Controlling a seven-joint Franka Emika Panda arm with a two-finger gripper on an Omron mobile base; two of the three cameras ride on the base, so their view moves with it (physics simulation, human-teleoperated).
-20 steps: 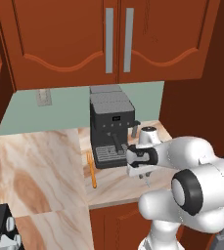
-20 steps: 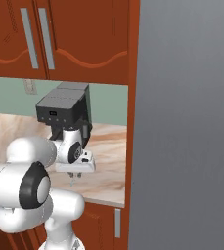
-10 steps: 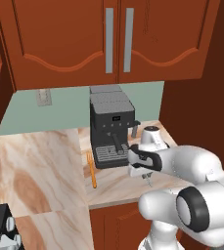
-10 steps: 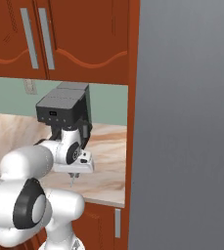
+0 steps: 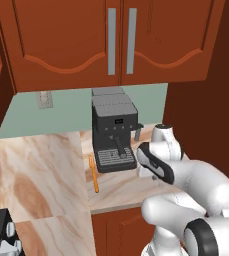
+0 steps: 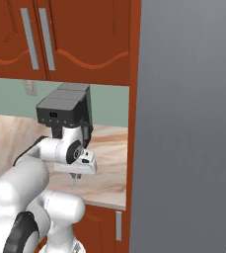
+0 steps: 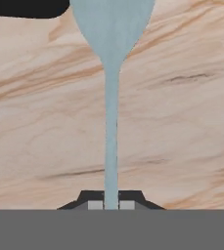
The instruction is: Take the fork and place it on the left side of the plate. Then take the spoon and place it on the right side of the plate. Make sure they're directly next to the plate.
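Now — fingers (image 7: 111,205) around spoon (image 7: 111,97)

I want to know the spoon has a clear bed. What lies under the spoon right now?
Under the spoon is bare marbled counter. The gripper is shut on the spoon's handle, so the counter beneath that end is covered. A dark shape sits beside the bowl.
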